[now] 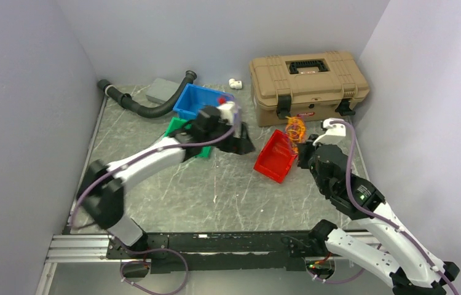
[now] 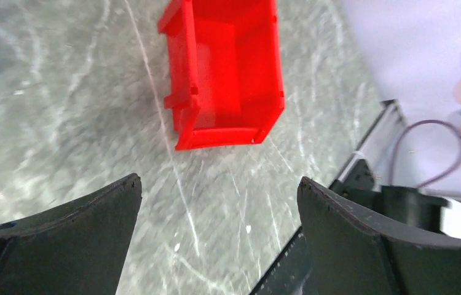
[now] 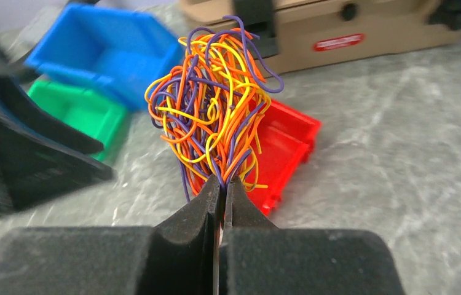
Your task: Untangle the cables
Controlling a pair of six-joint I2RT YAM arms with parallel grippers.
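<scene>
Cables (image 3: 212, 117) bunch beyond right jaws' tips, clamped between them — left jaws apart.

— What encloses it?
— Plain pale grey walls (image 1: 25, 92) at nine, twelve and three o'clock, evenly lit.
— And underneath?
— A grey marbled tabletop (image 1: 216, 196); a tan hard case (image 1: 308, 80) stands at one o'clock.

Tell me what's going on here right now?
The right gripper is shut on a tangled bunch of orange, yellow and purple cables, holding it up off the table by the red bin. The left gripper is wide open and empty, hovering near that bin. The bin looks empty, and no strand has been pulled free of the bunch.
</scene>
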